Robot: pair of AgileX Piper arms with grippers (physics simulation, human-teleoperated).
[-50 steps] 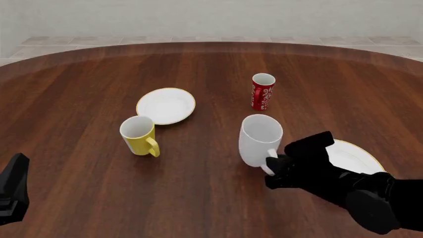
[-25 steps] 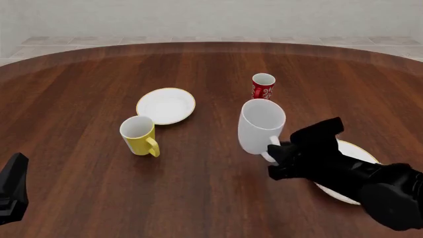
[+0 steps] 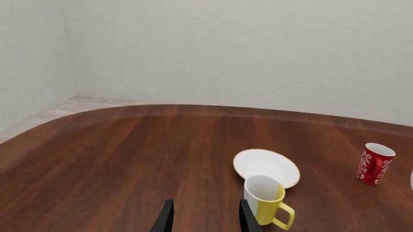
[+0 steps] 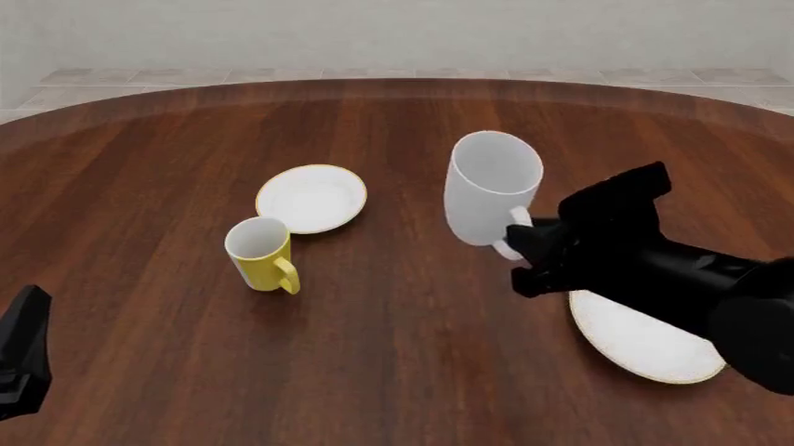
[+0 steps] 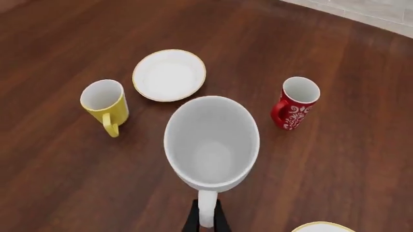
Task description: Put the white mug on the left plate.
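Observation:
The white mug [image 4: 486, 197] hangs in the air above the table, upright, with my right gripper [image 4: 522, 243] shut on its loop handle [image 5: 205, 210]. In the right wrist view I look down into the white mug [image 5: 212, 143]. The left plate [image 4: 311, 198], small and gold-rimmed, lies on the table to the mug's left, bare; it also shows as the left plate [image 5: 169, 75] and the left plate [image 3: 266, 167]. My left gripper [image 3: 203, 220] is open over bare wood at the near left; in the front view only a black part of that arm [image 4: 22, 358] shows.
A yellow mug [image 4: 260, 254] stands just in front of the left plate. The red patterned cup [image 5: 295, 103] is hidden behind the white mug in the front view. The larger gold-rimmed plate [image 4: 641, 338] lies at the right, partly under my right arm.
My right gripper has lifted the white mug off the table and carried it up and away from me. The larger plate is now more uncovered. The left arm has not moved.

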